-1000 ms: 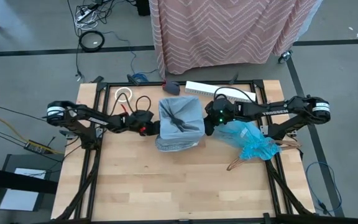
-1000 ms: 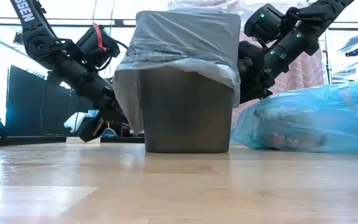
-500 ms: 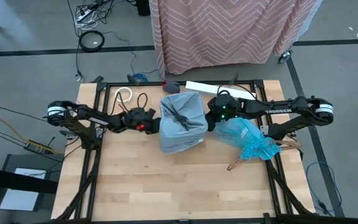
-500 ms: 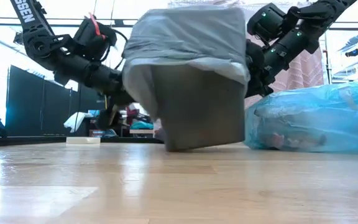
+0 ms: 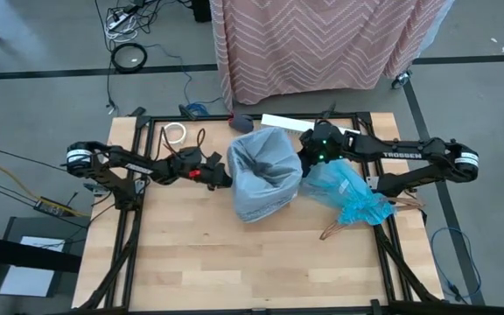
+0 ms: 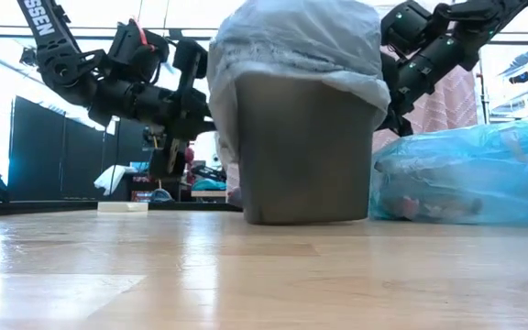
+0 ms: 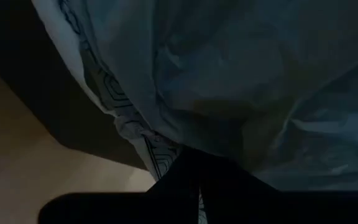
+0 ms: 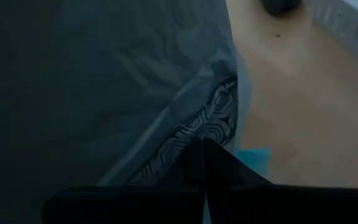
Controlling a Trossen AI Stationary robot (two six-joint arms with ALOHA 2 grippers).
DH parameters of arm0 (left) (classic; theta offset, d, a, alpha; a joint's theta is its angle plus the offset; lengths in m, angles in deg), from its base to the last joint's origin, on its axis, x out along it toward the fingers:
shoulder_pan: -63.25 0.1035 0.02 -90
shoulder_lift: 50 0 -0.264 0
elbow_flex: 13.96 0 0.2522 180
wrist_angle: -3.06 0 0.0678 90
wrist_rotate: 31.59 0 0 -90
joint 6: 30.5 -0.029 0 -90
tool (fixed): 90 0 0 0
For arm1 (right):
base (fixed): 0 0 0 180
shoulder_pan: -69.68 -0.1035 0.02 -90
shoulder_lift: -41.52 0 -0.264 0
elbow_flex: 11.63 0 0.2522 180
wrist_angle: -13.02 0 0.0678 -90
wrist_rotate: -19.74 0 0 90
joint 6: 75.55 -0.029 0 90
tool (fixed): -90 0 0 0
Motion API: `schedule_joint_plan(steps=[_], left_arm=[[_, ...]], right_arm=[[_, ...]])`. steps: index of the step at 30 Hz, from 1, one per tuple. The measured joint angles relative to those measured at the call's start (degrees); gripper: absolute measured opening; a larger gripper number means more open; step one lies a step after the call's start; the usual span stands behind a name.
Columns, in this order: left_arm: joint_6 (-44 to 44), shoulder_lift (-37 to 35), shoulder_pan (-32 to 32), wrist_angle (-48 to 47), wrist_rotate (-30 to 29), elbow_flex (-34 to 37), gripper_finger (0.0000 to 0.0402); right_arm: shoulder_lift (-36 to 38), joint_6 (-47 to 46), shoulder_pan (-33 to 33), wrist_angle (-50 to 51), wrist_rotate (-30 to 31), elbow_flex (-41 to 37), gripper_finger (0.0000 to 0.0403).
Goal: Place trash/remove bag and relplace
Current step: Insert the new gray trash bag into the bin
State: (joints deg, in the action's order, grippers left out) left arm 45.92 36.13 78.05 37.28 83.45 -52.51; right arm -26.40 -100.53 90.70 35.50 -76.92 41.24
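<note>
The bin [image 5: 265,188] has slid rightward; both hands, left hand [image 5: 224,175] and right hand [image 5: 309,157], pinch the grey liner [image 5: 263,162] at opposite rims (blue bag [image 5: 350,197] lies nearer the right).

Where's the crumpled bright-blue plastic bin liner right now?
In the high view, the crumpled bright-blue plastic bin liner lies on the table's right side, beside the grey-bagged dark bin, under the right arm.

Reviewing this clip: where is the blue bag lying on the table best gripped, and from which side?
Probably the crumpled blue bag is best taken from above, at a raised fold on its outer side, clear of the bin. It lies flat and slack beside the bin, close under the right pincer.
</note>
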Motion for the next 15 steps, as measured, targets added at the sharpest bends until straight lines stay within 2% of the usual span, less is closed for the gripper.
schedule_joint_plan(steps=[4,9,15], left_arm=[[0.19,0.02,1.01,2.24,3.75,0.00,0.0008],[0.32,0.02,2.48,4.38,5.94,0.00,0.0008],[0.10,0.02,5.87,8.26,12.29,0.00,0.0008]], right_arm=[[0.02,0.89,0.21,1.70,-2.02,0.00,0.0000],[0.02,3.12,1.58,3.43,-10.21,0.00,0.0000],[0.02,5.31,2.21,7.91,-7.50,0.00,0.0000]])
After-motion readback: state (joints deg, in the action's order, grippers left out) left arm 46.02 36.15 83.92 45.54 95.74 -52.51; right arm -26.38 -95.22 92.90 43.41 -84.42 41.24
